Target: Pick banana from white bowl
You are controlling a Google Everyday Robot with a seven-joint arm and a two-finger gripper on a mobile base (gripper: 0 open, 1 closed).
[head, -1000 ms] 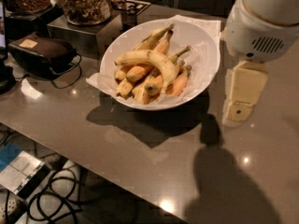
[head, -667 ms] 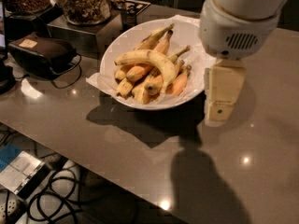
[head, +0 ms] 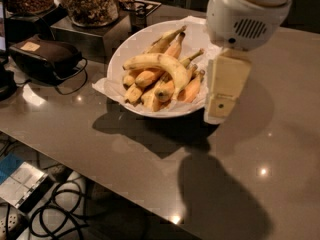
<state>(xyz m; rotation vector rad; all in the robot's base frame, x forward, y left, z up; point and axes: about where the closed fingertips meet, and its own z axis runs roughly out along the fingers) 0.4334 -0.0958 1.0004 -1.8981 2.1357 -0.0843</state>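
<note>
While white bowl holds banana, tool hangs beside.

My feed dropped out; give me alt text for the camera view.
The gripper hangs by the rim of the white bowl, not touching the banana, which arches over smaller bananas. Glass jars stand behind.

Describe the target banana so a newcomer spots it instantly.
On the counter sits a wide white bowl, with the robot's hand hanging at its right rim. The banana lies on top of the pile inside. It is the longest, strongly arched and pale yellow, while its neighbours are shorter, straighter and more orange.
</note>
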